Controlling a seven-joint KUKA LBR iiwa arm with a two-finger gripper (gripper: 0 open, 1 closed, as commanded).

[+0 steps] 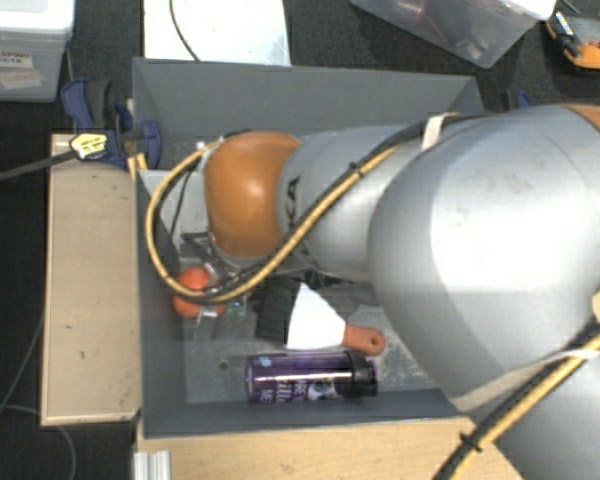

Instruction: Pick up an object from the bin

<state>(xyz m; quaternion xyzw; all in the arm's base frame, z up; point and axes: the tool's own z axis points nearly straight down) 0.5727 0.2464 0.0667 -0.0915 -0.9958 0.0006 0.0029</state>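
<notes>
Your claw (208,271) is low at the left side of the bin (300,98), just beside a small round orange thing (191,284). How far it is open, I cannot tell. This seems to be the grasping step. Next you need a firm hold, then a straight lift.

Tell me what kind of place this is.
Most likely a robotics lab or test bench. A big grey arm reaches into a metal bin of loose odds such as a purple bottle, and a clear plastic box sits beyond it.

Print on purple bottle (310,378) illegible
</notes>
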